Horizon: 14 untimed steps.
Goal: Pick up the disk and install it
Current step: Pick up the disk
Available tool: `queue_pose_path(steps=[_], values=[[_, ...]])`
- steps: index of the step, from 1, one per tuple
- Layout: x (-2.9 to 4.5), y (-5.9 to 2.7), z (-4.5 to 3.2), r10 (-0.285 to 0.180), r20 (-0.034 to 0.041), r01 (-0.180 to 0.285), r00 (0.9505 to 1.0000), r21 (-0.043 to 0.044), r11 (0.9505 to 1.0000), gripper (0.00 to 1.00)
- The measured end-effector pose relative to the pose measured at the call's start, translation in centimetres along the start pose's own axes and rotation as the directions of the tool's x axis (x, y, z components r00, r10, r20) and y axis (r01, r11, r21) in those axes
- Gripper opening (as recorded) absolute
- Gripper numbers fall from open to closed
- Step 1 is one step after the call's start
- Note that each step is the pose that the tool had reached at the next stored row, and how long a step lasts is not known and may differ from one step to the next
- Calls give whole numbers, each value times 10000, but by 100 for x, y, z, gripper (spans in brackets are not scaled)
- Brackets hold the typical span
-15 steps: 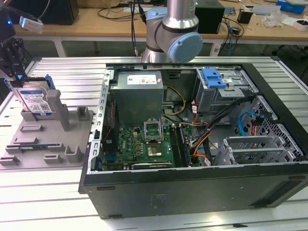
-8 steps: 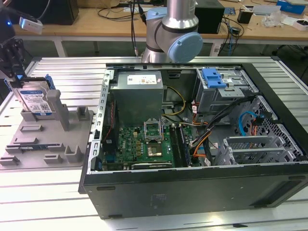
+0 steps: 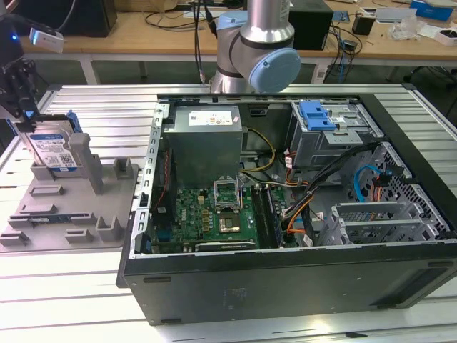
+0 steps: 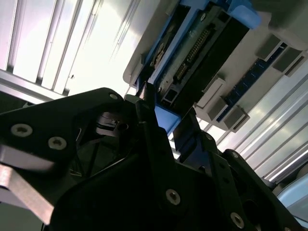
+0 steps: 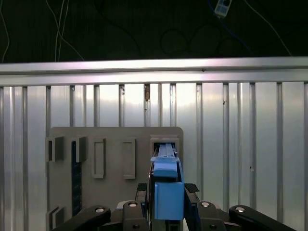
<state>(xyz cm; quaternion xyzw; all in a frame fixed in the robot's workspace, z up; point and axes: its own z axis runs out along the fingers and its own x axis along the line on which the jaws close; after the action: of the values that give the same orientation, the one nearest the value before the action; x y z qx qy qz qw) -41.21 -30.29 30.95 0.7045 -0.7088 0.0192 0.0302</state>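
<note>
While on edge in a grey holder (image 3: 71,207), flat silver disk (image 3: 51,146), pincer (image 5: 168,188) tight on its blue frame.

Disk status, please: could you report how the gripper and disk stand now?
Gripper shut on the disk. Disk upright at grey holder, outside the open computer case. No obstruction seen around it.
</note>
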Motion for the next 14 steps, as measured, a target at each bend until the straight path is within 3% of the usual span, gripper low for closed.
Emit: queue_pose_path(steps=[14], values=[[-5, 35, 71, 4, 1, -4, 10000, 73, 10000, 42]])
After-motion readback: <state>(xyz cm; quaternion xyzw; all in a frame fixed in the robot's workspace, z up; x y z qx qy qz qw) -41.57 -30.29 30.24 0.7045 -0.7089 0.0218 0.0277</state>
